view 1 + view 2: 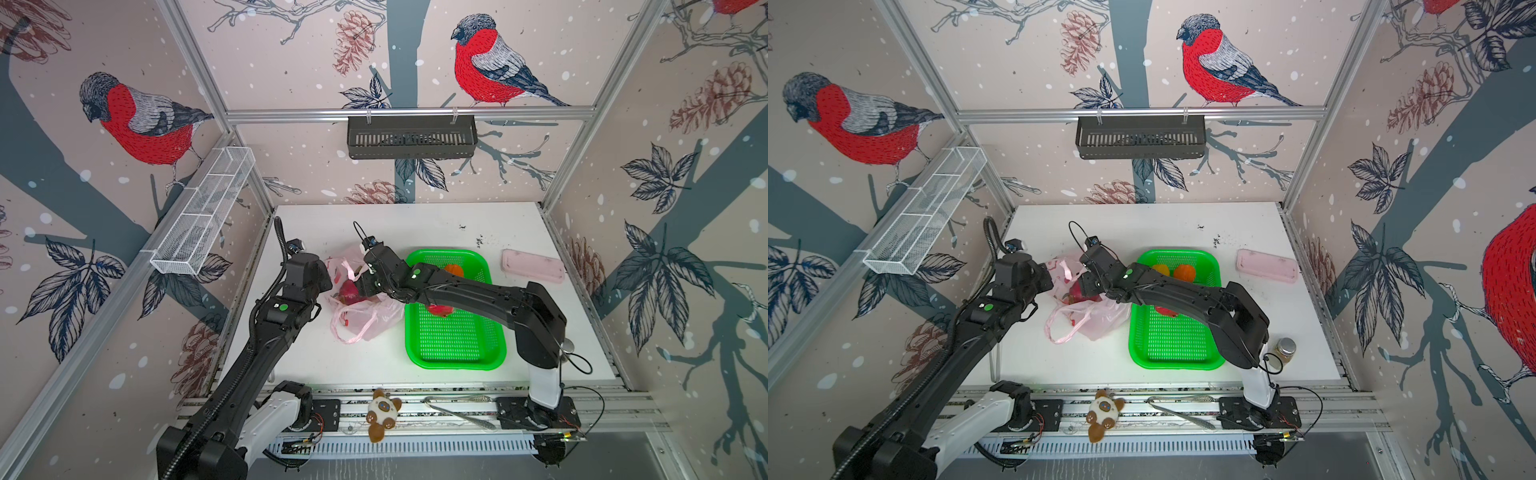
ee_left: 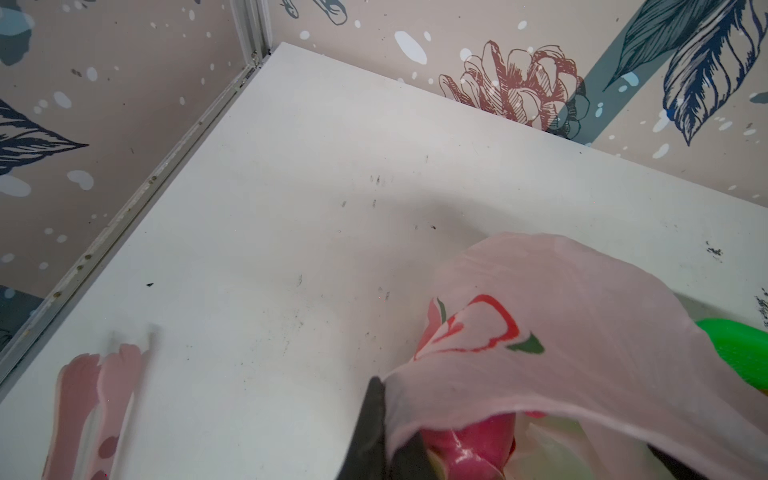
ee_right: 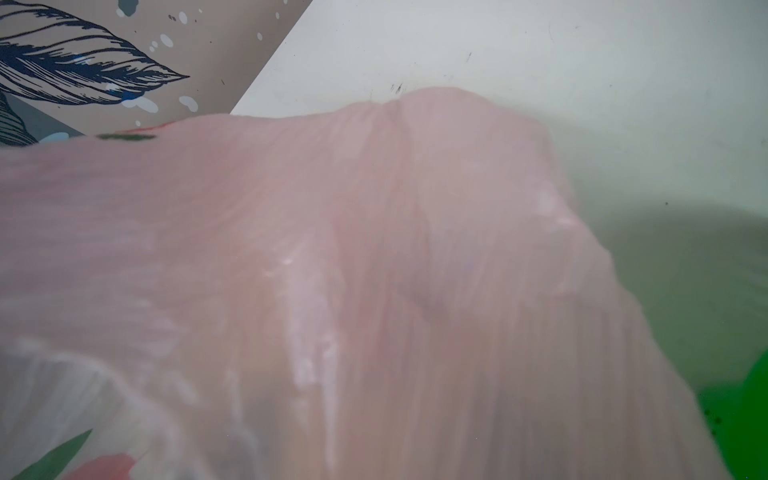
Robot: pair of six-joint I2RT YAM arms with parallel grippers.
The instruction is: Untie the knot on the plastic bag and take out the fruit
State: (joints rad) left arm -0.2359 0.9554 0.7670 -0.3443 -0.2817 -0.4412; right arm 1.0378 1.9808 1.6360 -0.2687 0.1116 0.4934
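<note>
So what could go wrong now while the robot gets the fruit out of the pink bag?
The left gripper pinches only the thin edge of the plastic bag; it might slip or tear, and the mouth would flop shut. Bag film fills the right wrist view, so the right gripper, reaching toward the dragon fruit, may grab plastic too and drag the bag along.

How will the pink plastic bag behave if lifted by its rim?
Probably floppy: the plastic bag lies crumpled, its thin film draped in folds. Likely light itself, though the dragon fruit inside would sag it and might roll out.
</note>
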